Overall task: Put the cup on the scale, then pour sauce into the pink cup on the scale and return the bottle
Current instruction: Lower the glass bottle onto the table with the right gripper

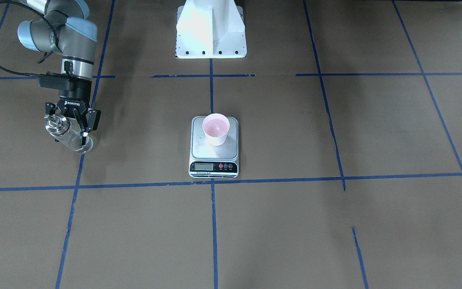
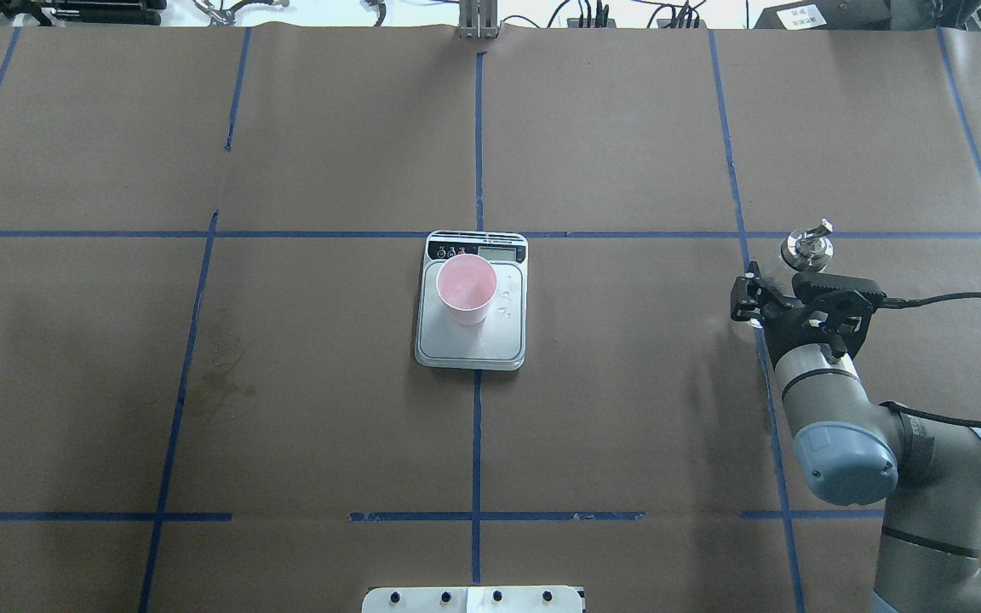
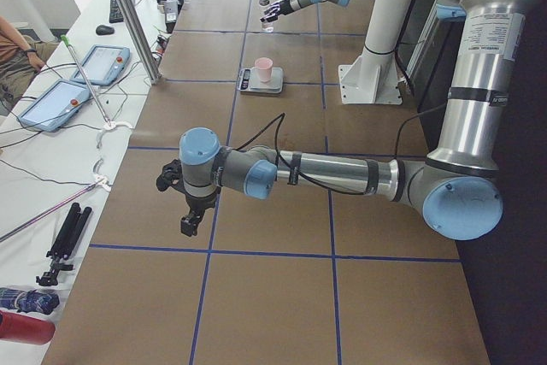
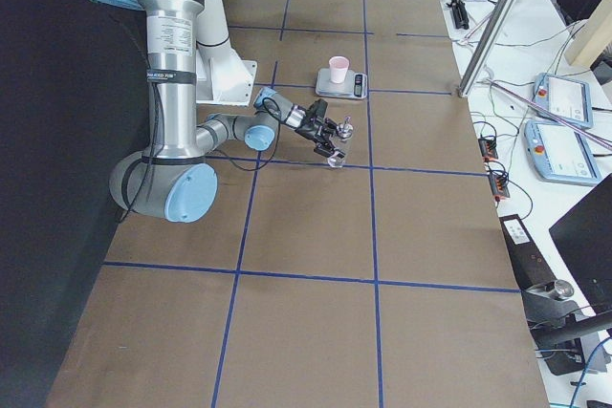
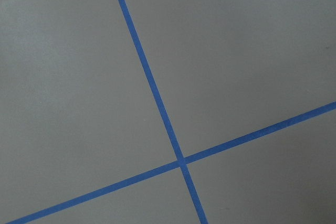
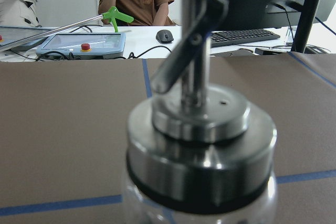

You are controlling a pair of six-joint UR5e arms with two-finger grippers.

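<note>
Glass and steel sit between the fingers of the right gripper [image 1: 71, 134]. It grasps the bottle [image 1: 55, 123] around its clear body, upright with the spout on top. The bottle is well off to the robot's right of the scale [image 1: 203, 151], low over the table [image 1: 295, 224] beside a blue tape line [image 1: 76, 176] (whether its base touches the paper I cannot tell). The cup [image 1: 215, 128] stands upright on the scale's platform.

A few droplets [image 1: 199, 140] lie on the steel beside the cup, so I judge the pour is done and the step in hand is setting the bottle back. To do that well:

- Keep the wrist level so the bottle stays vertical.
- Lower it until the base bears flat on the table.
- Let go only then. Smooth glass under a heavy metal cap will likely topple if released early or at a slant.
- Open the jaws wide.
- Draw the hand off without catching the cap or the thin spout.

The left gripper [image 3: 190, 221] hangs over bare paper far to the robot's left. It shows only in the side view, with its jaws spread wide.
</note>
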